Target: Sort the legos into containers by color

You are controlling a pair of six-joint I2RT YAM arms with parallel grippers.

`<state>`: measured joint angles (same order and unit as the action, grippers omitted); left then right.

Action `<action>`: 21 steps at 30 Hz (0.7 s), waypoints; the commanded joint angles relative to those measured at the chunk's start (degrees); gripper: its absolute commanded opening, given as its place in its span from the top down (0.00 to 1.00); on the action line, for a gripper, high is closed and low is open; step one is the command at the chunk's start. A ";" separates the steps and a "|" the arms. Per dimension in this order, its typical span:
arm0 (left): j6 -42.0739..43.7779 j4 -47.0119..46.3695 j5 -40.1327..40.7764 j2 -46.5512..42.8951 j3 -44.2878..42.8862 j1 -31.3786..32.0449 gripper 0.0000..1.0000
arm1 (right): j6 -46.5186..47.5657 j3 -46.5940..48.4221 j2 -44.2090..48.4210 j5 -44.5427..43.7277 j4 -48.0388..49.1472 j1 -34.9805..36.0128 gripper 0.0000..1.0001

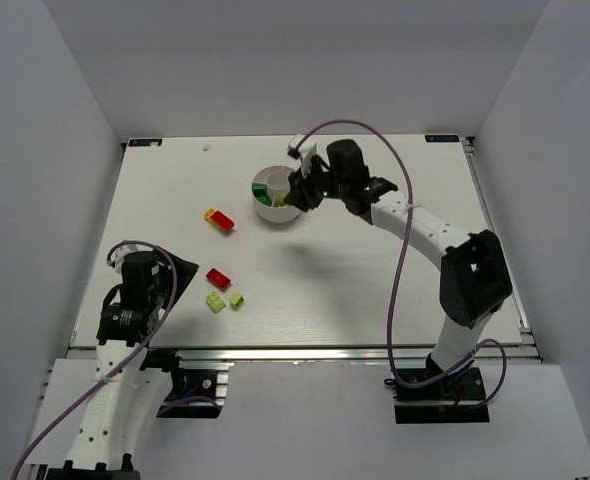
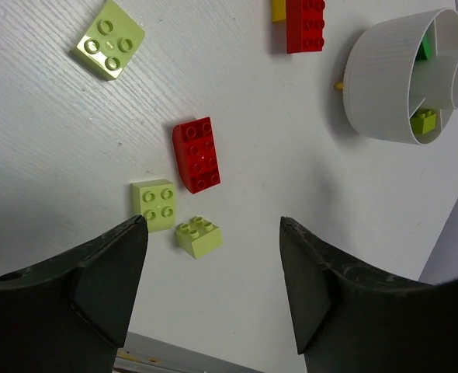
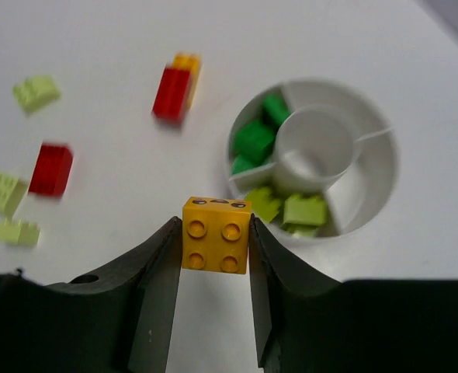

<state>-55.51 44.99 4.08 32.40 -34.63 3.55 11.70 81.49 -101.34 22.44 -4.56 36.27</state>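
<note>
The right claw (image 3: 215,233), clamped on an orange-yellow lego (image 3: 216,247), hangs just near-right of the dish (image 3: 390,175); its bare wedge (image 3: 345,105) lies past the central cup (image 3: 314,148), toward the far edge of the table (image 3: 97,39).

White dish (image 3: 388,167): dark green bricks (image 3: 254,140) at 10 o'clock, lime bricks (image 3: 305,210) at 6 o'clock. Elsewhere: orange-yellow brick (image 3: 216,235), red brick (image 2: 196,154); white, faintly grained table (image 2: 291,155).

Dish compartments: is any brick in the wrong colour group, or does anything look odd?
Nothing stands out in the dish: dark green bricks share one wedge, lime bricks another, and the central cup is empty.
</note>
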 commanded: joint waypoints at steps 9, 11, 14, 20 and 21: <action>-0.92 -0.70 0.23 -0.67 0.80 -0.21 0.22 | -11.18 22.47 -14.67 -5.91 7.99 -1.47 1.00; -1.01 -0.61 0.32 -0.76 0.88 -0.12 0.22 | -11.00 25.19 -17.38 -6.09 7.46 -1.47 1.00; -1.10 -0.43 0.23 -0.67 0.97 -0.12 0.22 | -9.86 25.47 -18.80 -6.35 7.37 -1.47 1.00; -1.01 -1.48 -0.21 -0.06 1.85 -0.12 0.22 | -8.19 23.27 -19.42 -6.18 7.28 -1.47 0.93; -0.83 -1.66 -0.38 0.11 1.85 -0.12 0.22 | -8.01 22.75 -19.42 -6.18 7.19 -1.47 0.91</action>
<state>-56.45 44.42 4.03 32.25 -33.36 3.55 2.46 104.36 -122.10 16.62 0.73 34.59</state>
